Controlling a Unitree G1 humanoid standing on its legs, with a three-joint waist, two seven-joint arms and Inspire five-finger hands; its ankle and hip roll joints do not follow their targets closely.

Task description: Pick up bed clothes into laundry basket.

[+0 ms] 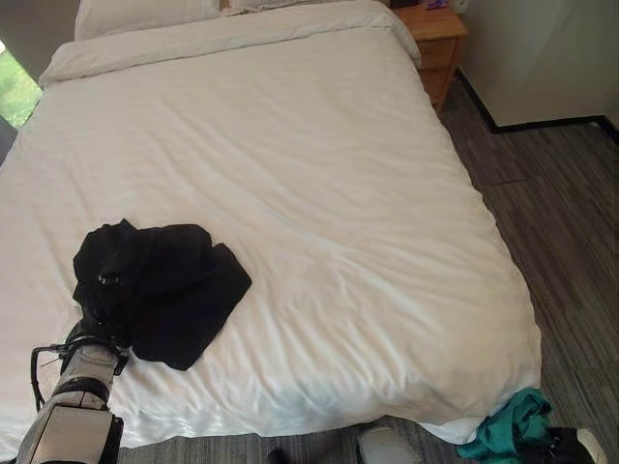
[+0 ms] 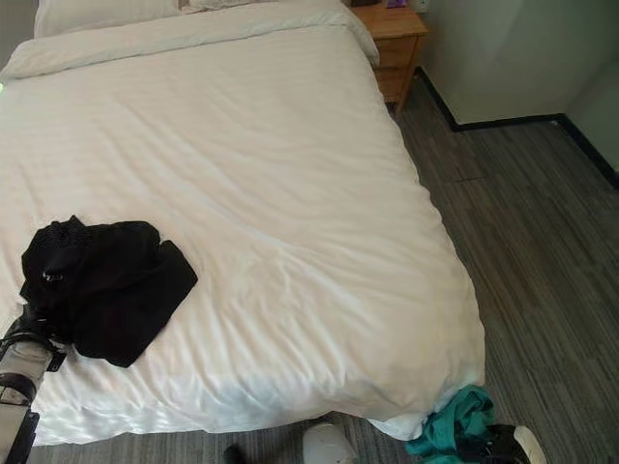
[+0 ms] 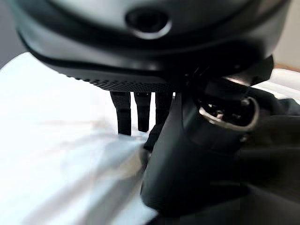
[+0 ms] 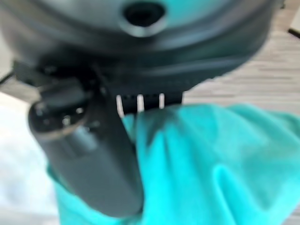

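Left robot hand (image 3: 187,154) at the black garment (image 1: 160,285) on the bed (image 1: 319,193), near edge, fingers straight beside it; right robot hand (image 4: 89,154) closed around teal cloth (image 4: 211,164) over floor

no readable text, labels or numbers anywhere

Crumpled garment (image 1: 160,288) on bed (image 1: 319,193) near its front left corner; second garment (image 1: 508,427) in right hand off front right corner; nightstand (image 1: 433,43) beside bed's far right corner.
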